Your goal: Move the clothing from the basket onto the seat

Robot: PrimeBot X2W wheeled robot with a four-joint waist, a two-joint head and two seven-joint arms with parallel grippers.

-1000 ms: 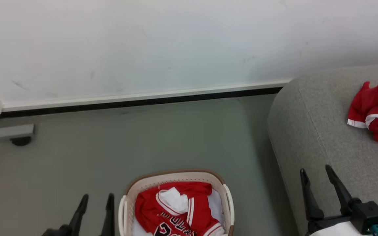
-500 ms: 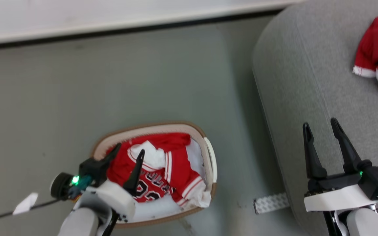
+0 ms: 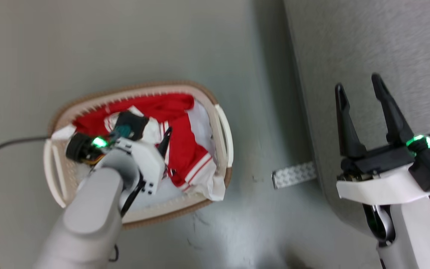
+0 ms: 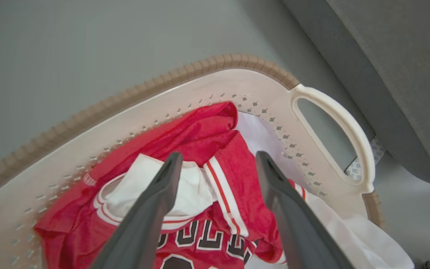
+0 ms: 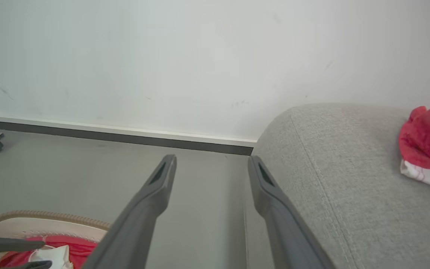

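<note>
Clothing [image 4: 207, 130] lay just under the left gripper [image 4: 218, 158], wide open and empty, within the basket [image 4: 200, 84] beside the sofa [image 3: 368, 37]. Reaching seemed in hand; next it would need to drop and close on red fabric, not the white cloth [image 4: 353, 231]. The right gripper [image 3: 358, 85] hung open, empty.

clothing [image 3: 187, 158]: I see a red jersey, white-striped trim, black lettering, crumpled inside the basket | basket [image 3: 223, 130]: oval, cream, brown rim, upright, at my 9 o'clock | seat [image 3: 368, 48]: grey sofa, near, at basket's 3 o'clock
</note>
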